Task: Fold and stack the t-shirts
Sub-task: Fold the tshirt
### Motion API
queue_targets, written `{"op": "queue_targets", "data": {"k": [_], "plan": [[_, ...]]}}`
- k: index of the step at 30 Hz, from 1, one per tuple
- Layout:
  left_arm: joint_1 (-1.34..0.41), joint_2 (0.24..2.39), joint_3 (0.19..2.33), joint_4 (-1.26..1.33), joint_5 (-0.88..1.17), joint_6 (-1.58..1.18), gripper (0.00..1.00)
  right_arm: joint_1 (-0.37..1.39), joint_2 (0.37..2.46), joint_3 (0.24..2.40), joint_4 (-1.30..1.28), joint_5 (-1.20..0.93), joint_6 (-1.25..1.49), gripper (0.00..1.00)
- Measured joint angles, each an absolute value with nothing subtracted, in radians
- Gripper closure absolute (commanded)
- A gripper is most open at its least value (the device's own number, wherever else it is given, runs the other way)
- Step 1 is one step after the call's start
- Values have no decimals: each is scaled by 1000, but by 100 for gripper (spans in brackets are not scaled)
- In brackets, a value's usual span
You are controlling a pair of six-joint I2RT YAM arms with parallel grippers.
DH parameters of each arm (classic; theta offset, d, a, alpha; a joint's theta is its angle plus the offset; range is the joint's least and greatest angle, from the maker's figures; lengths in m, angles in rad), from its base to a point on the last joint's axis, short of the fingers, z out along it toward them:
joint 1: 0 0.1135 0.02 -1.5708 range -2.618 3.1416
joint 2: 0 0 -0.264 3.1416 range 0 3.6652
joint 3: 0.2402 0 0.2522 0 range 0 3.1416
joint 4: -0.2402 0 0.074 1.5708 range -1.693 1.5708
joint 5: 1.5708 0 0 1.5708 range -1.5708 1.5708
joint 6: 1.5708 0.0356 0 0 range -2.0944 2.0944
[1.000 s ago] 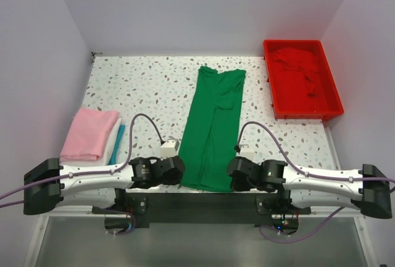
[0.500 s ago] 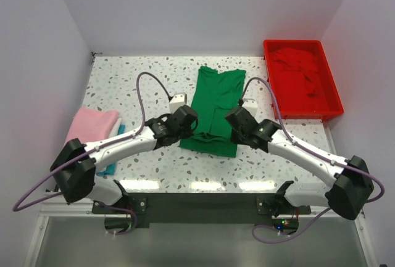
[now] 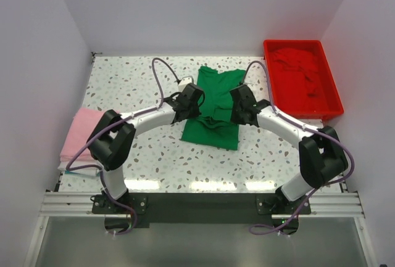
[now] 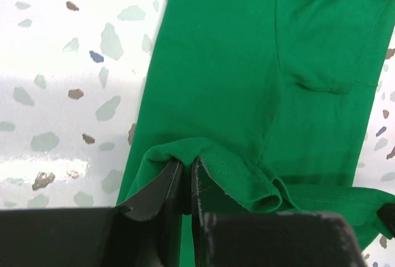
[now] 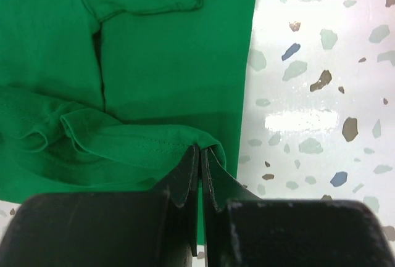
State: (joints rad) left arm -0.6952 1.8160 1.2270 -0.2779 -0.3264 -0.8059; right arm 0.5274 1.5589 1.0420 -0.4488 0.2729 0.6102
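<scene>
two white arms (image 3: 150, 118) with black joints, black fingers (image 4: 154, 199) and looping purple cables (image 3: 155, 65).

Seen from above, their own wrists hide the fingertips of the left gripper (image 4: 187, 165) and the right gripper (image 5: 201, 153). At nine o'clock the left arm (image 3: 112, 143) covers the near corner of the pink shirt (image 3: 78, 132). At two o'clock the red shirt (image 3: 299, 73) blends into the tray (image 3: 308, 115), so its outline is unclear. In both wrist views the green shirt (image 3: 213, 124) runs off the edges, and its lifted fold hides the cloth beneath.
</scene>
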Motion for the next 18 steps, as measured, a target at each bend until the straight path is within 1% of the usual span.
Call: {"op": "queue_targets", "data": {"k": [8, 16, 17, 18], "plan": [[-665, 1895, 1332, -276, -284, -781, 100, 447, 1582, 1045, -402, 210, 598, 100], [-640, 1953, 1388, -277, -255, -762, 100, 365, 1633, 1057, -379, 155, 598, 100], [-635, 1963, 1393, -277, -249, -757, 94, 357, 1641, 1063, -379, 147, 598, 100], [-632, 1969, 1397, -277, -243, -754, 88, 351, 1645, 1068, -377, 141, 598, 97]]}}
